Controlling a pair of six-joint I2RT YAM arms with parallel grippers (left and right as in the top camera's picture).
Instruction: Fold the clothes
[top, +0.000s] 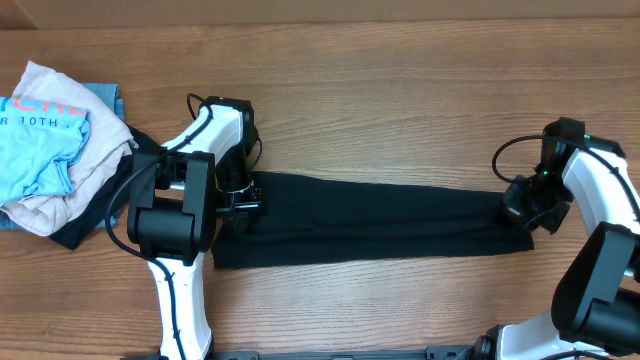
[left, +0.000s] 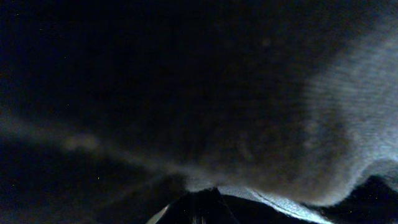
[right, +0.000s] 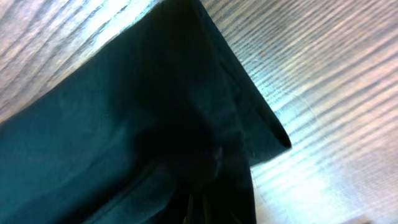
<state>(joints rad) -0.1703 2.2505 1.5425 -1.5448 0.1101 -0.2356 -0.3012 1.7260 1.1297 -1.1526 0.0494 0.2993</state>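
So the long black garment (top: 380, 220) is laid flat across the middle of the wooden table (top: 400, 90), running left to right. Each arm sits on one end, left gripper (top: 240, 203) at the left edge and right gripper (top: 522, 212) at the right. My guess is that's to keep it taut and straight for a fold. Both wrist cams are basically full of dark fabric, so I can't tell whether either closed jaw is actually pinching. The pile of other clothes (top: 55, 140) waits in the upper left.
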